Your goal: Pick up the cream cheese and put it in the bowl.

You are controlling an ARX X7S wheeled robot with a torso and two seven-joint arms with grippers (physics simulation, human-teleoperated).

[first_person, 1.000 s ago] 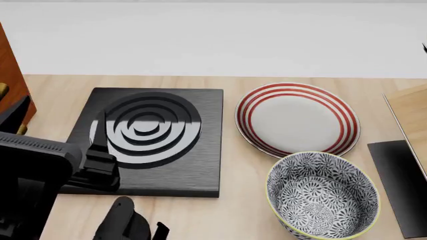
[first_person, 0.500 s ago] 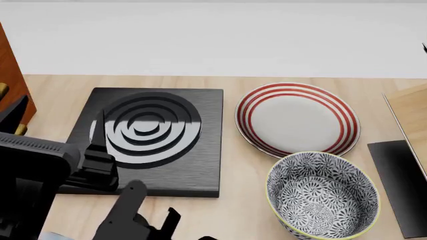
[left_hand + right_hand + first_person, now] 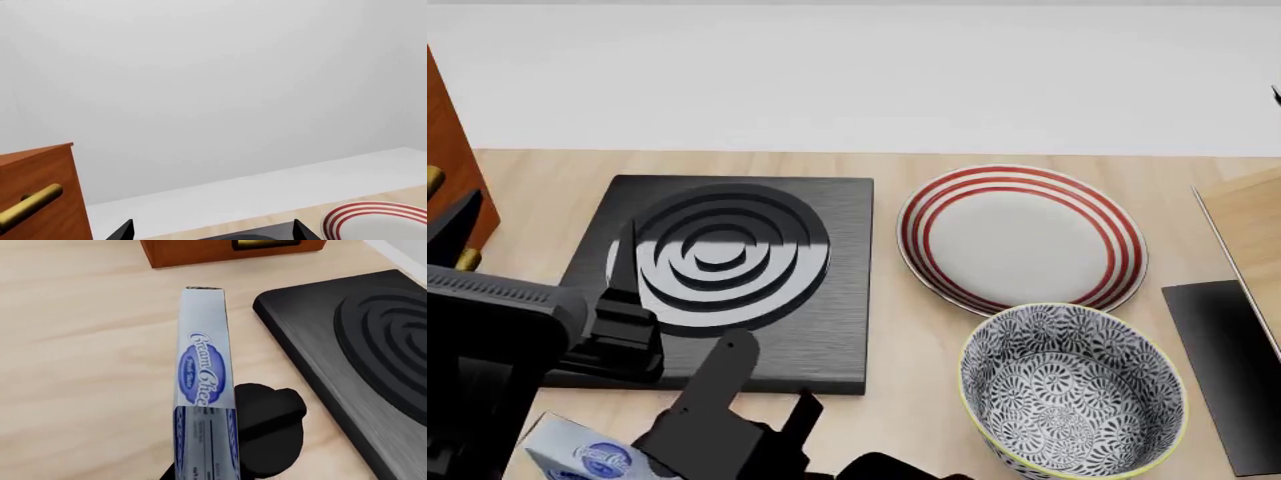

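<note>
The cream cheese is a pale blue-grey box with a blue oval logo. My right gripper is shut on its near end, and the box sticks out over the wooden counter. In the head view the cream cheese shows at the lower left, beside the black right gripper. The bowl, white with a dark leafy pattern and a yellowish rim, stands at the lower right with nothing in it, well away from the box. My left gripper is open, its two fingertips wide apart, and it faces the back wall.
A black stove plate with concentric rings lies in the middle left. A red-striped white plate sits behind the bowl. A wooden cabinet stands at the far left. A wooden board and a black slab are at the right edge.
My right gripper has moved further into the head view from the bottom edge, carrying the cream cheese, which now shows at the lower left. The left arm has not moved.
</note>
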